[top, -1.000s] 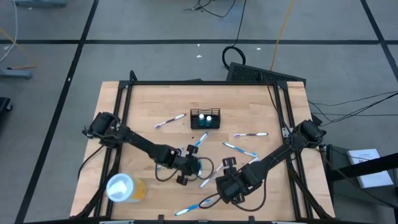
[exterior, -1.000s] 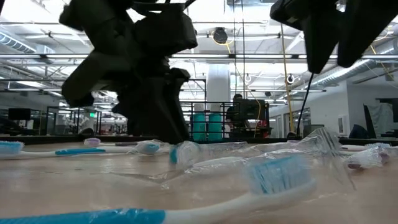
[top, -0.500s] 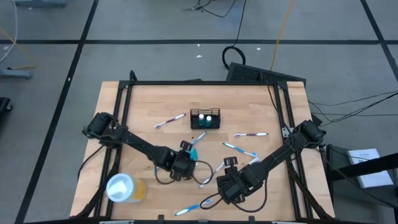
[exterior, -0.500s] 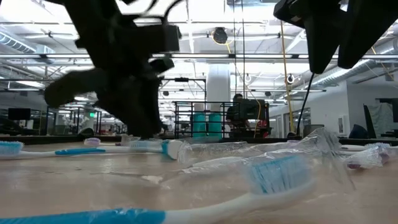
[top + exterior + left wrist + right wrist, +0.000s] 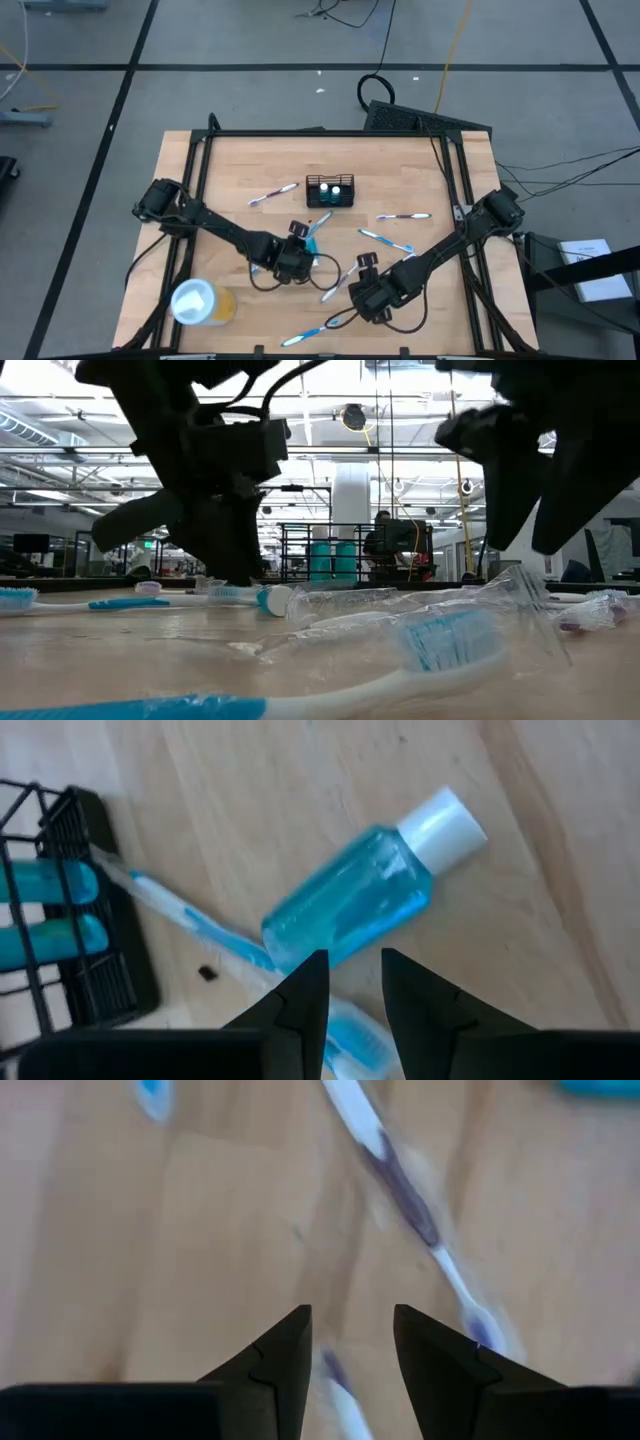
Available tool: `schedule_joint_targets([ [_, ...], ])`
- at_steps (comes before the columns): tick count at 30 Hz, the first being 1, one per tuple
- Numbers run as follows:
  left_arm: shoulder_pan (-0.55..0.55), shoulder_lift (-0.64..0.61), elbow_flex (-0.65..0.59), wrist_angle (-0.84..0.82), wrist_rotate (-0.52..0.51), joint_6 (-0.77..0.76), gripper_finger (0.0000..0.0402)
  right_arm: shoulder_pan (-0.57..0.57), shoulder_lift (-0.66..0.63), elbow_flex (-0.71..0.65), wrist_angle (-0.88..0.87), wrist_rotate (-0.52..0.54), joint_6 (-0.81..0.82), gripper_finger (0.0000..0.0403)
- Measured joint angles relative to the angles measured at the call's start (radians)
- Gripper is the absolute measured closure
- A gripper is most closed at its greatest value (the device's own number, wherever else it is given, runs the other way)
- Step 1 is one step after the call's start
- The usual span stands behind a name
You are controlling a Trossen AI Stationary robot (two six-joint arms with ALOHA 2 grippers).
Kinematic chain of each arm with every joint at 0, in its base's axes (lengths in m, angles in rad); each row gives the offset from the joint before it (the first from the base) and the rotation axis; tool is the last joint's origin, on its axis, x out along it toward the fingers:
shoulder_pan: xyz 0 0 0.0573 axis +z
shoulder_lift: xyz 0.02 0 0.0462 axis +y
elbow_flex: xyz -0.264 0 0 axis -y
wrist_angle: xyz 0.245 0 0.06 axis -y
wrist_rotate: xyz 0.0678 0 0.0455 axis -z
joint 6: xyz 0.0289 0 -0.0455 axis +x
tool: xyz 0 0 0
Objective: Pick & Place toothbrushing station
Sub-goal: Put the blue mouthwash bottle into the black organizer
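Left gripper (image 5: 303, 237) now nearer holder (image 5: 330, 191), open tabletop (image 5: 230, 170) beyond.

A large open-plan lab or industrial workspace: grey taped floor (image 5: 250, 40), loose cables (image 5: 455, 40), exposed ceiling ducts and strip lights (image 5: 400, 455), black-framed wooden counter (image 5: 240, 160).

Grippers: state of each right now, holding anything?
Left tool: open, narrow gap, empty, just short of the blue bottle.
Right tool: open, empty, over the bare table near a purple toothbrush.
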Motion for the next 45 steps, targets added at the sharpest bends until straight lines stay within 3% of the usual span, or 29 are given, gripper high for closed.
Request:
schedule_joint_targets([
  [9,0.02,0.029,-0.006,0.082,0.046,0.045,0.03,-0.009,-0.174,-0.196,0.139,0.039,0.061,0.0266],
  [16,-0.026,0.045,-0.006,0.13,0.056,-0.023,0.03,0.008,-0.294,-0.305,0.251,0.106,0.114,0.0266],
  [25,-0.015,0.06,-0.005,0.27,0.067,0.017,0.03,0.005,-0.298,-0.33,0.321,0.133,0.074,0.0266],
  [35,0.0,0.066,-0.004,0.196,0.318,0.003,0.03,0.016,-0.299,-0.33,0.315,0.152,0.078,0.0266],
  [45,0.047,0.073,-0.005,0.308,0.247,0.038,0.03,0.015,-0.299,-0.33,0.319,0.152,0.079,0.0266],
])
